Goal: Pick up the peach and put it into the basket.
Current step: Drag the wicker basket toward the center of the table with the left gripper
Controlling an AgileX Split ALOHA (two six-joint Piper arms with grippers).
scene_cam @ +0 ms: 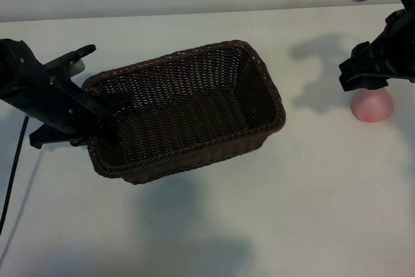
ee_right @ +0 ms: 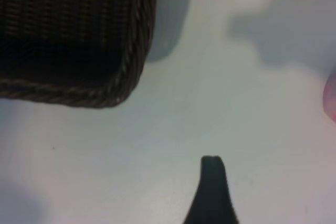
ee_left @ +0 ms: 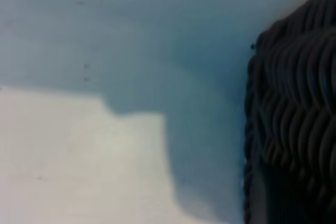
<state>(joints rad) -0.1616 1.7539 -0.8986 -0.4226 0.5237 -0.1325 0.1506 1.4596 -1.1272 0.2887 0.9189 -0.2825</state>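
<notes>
Basket (scene_cam: 188, 111) rim sits at the left gripper (scene_cam: 97, 105), grip unclear; peach (scene_cam: 372, 106) lies just under the nearer, open right gripper (scene_cam: 363, 76)

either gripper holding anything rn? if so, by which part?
Left gripper sits at the basket's left-end rim; whether it grips it cannot be told. Right gripper holds nothing: it hangs open over the peach, which lies on the table.
</notes>
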